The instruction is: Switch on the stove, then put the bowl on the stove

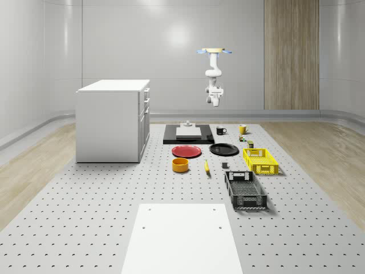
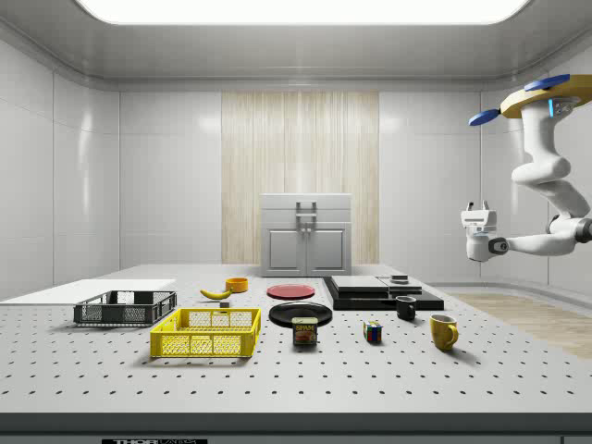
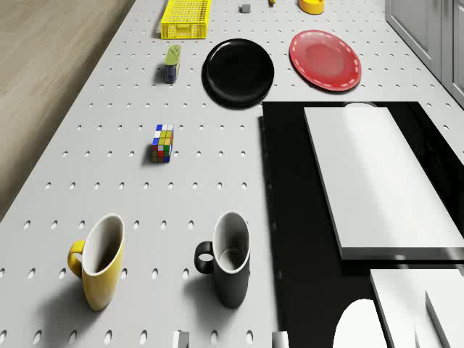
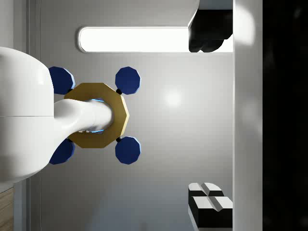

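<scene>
The stove (image 1: 188, 135) is a black slab with a white plate on top, at the far middle of the table; it also lies in the side view (image 2: 375, 291) and the drone view (image 3: 290, 217). The orange bowl (image 1: 181, 165) stands on the table in front of the red plate, apart from the stove (image 2: 237, 285) (image 3: 312, 6). My drone (image 1: 214, 52) hovers high over the table's far end, near the mugs (image 2: 546, 92). The gripper (image 1: 215, 104) hangs well above the table, open and holding nothing, fingers turned upward (image 2: 477, 205) (image 4: 210, 115).
A red plate (image 1: 187, 151) and a black plate (image 1: 224, 149) lie before the stove. Black mug (image 3: 230, 257), yellow mug (image 3: 101, 262), Rubik's cube (image 3: 163, 143) and a can (image 3: 172, 63) stand beside it. Yellow basket (image 1: 260, 160), black basket (image 1: 245, 189), banana (image 1: 207, 166), white cabinet (image 1: 114, 120).
</scene>
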You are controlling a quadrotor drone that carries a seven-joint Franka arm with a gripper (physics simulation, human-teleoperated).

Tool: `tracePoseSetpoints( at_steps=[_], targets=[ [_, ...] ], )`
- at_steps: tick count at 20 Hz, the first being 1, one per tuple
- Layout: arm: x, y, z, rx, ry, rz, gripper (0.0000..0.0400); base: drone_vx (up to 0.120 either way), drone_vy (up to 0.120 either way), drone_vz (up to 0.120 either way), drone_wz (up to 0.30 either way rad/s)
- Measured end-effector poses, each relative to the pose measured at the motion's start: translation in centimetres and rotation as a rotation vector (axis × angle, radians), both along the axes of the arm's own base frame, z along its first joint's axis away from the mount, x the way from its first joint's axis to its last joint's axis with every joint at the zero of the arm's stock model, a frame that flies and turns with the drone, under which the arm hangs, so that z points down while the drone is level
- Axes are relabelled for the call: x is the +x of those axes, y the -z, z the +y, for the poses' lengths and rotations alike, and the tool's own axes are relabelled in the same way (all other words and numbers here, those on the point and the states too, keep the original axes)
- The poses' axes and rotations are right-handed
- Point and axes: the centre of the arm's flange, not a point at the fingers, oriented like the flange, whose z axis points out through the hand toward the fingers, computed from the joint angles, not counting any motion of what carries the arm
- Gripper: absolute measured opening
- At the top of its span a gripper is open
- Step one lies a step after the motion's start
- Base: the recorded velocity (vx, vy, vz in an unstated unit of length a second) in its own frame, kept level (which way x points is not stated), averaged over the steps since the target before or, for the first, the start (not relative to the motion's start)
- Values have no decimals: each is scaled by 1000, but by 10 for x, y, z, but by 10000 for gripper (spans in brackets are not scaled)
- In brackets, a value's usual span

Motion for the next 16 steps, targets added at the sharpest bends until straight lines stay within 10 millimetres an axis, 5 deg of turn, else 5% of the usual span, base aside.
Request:
tracePoseSetpoints(
  at_steps=[9, 16],
  targets=[
    [-3, -61, 0, 0, 0, -7, 400, 120, -120, 0, 0],
    [-1, -85, 0, 0, 0, -13, 400, 120, -120, 0, 0]
  ],
)
